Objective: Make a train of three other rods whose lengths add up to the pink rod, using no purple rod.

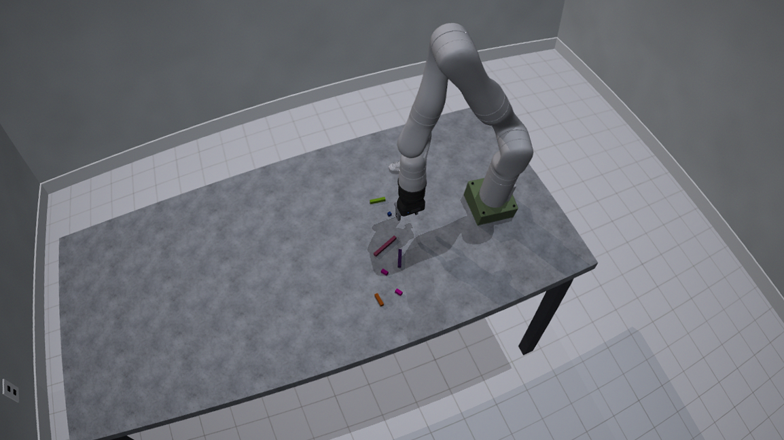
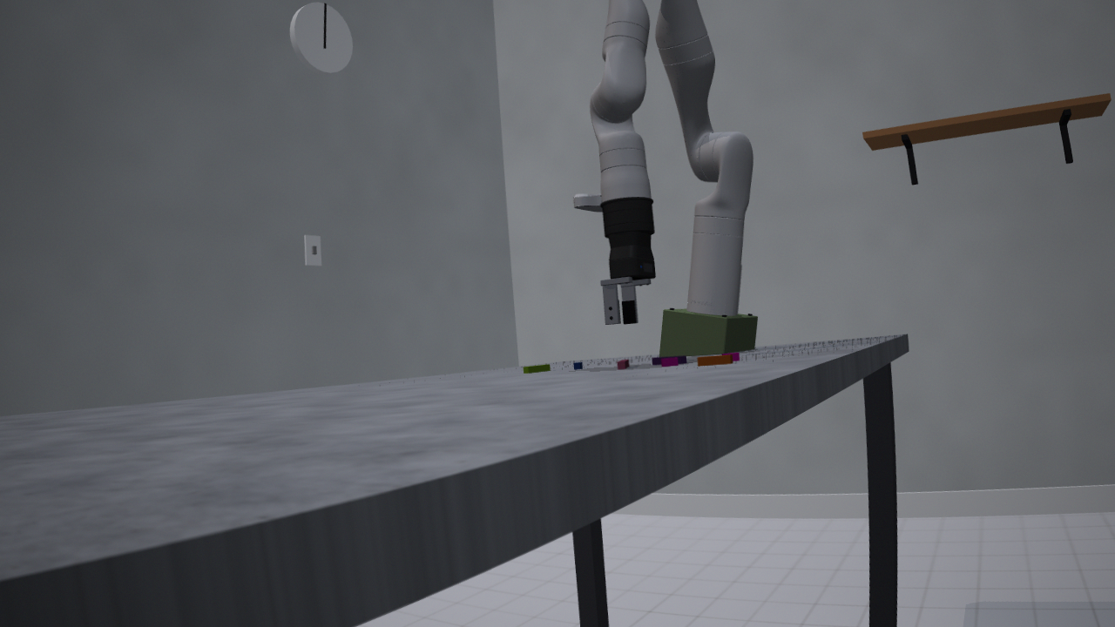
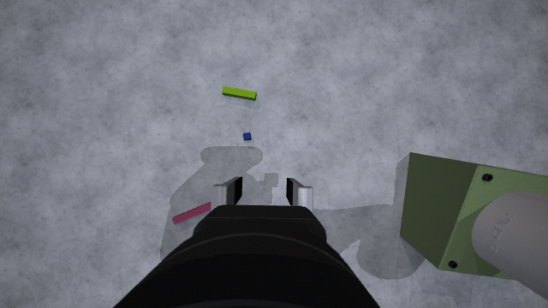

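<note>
My gripper is open and empty, above the table. A lime rod lies apart, with a blue rod near it. The long pink rod lies aslant in the arm's shadow; the gripper hides part of it in the wrist view. A purple rod lies beside it. One magenta rod lies near the purple rod, another magenta rod near an orange rod. All lie flat and apart.
The rods lie on the grey table. The arm's green base stands to the right of the rods in the top view. The table's front edge runs below the orange rod there.
</note>
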{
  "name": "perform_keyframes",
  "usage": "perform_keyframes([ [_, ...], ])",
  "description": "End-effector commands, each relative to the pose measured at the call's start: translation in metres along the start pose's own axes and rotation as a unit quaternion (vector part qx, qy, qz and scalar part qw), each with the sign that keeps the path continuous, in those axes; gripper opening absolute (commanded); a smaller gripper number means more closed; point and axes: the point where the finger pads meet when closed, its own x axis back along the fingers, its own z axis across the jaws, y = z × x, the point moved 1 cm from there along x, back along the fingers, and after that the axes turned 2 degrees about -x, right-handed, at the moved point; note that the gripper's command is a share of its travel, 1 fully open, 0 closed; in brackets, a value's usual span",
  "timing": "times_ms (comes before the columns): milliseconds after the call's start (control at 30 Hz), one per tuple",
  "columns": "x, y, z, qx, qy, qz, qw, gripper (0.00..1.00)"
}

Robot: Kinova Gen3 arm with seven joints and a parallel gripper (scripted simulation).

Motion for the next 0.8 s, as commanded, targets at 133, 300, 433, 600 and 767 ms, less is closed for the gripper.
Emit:
perform_keyframes([
  [133,-0.0003,0.0013,0.0007,-0.007,0.002,-0.002,1.000,1.00],
  [300,-0.0003,0.0013,0.0007,-0.007,0.002,-0.002,1.000,1.00],
  [433,-0.0003,0.0013,0.0007,-0.007,0.002,-0.002,1.000,1.00],
  [600,-0.0004,0.0016,0.0005,-0.005,0.002,-0.002,1.000,1.00],
  [767,-0.0006,0.0021,-0.0001,0.002,0.003,-0.003,1.000,1.00],
])
